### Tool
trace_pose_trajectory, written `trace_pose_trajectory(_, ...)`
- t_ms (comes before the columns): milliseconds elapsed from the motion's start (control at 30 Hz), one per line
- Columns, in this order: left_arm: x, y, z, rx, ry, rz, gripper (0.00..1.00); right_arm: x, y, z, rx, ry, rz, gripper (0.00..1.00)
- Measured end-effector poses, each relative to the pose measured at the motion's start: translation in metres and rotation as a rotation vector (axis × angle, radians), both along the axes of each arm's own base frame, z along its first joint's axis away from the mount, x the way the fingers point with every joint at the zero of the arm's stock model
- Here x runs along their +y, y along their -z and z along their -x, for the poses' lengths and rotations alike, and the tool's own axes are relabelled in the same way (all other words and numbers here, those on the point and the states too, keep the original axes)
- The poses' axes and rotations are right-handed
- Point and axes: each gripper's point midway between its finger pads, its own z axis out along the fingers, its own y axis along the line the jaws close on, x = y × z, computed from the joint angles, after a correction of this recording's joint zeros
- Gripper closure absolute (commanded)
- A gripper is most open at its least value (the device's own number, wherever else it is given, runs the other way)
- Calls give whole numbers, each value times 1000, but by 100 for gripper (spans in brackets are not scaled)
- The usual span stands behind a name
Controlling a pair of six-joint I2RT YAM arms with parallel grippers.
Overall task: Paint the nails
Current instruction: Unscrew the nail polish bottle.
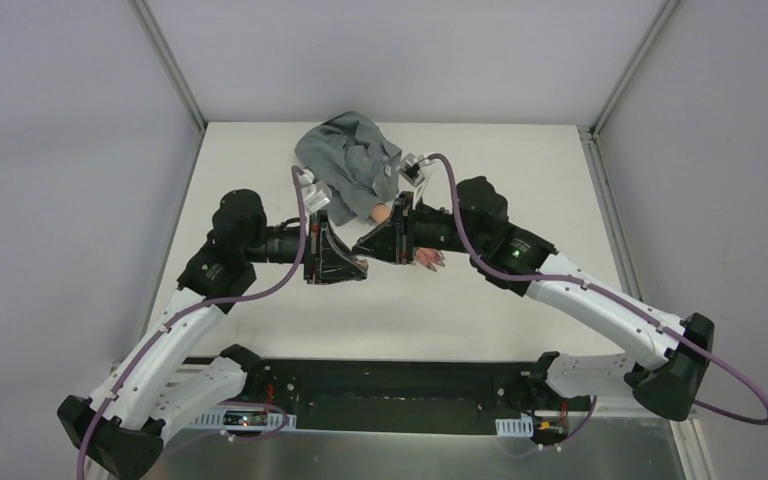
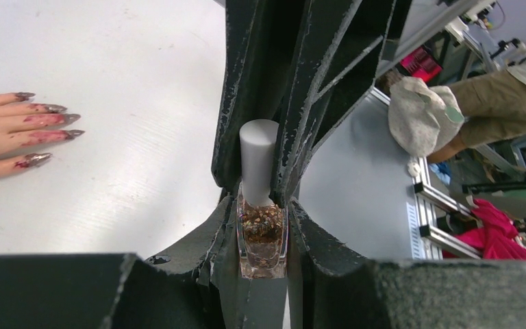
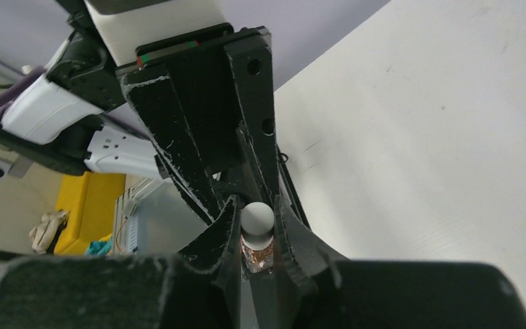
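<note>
Left gripper (image 2: 261,205) clamps the polish bottle (image 2: 262,241) by its glass body while the right gripper (image 3: 257,212) pinches the white cap (image 2: 258,154) — likely to unscrew the brush — with the nails (image 2: 46,127) lying flat on the table (image 2: 130,75) nearby.

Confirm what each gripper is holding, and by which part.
Left gripper clamps the nail polish bottle by its glass body; right gripper pinches its white cap.

The top camera looks down over the whole bench (image 1: 410,310). The wrist cameras face each other close up, left tool (image 2: 262,205) to right tool (image 3: 257,209), sharing the bottle (image 2: 262,240).
</note>
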Motion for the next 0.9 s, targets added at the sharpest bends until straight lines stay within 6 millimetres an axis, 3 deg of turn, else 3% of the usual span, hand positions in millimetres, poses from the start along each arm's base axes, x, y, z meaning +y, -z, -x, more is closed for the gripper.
trace_pose_trajectory(467,1,-10,25,-7,131,39,100,-1,-12,31,-58,-214,-91,100)
trace_pose_trajectory(500,1,-11,25,-10,132,41,100,-1,-12,31,-60,-214,-94,95)
trace_pose_trajectory(600,1,-11,24,-13,132,42,100,-2,-12,30,-62,-201,-102,62)
trace_pose_trajectory(700,0,-12,23,-19,128,43,100,-6,-12,29,-49,-170,-105,43)
trace_pose_trajectory(800,1,-12,19,-31,100,41,100,-15,-16,29,-48,-125,-117,34)
trace_pose_trajectory(900,1,-13,15,-51,69,40,100,-24,-27,27,-61,-77,-140,31)
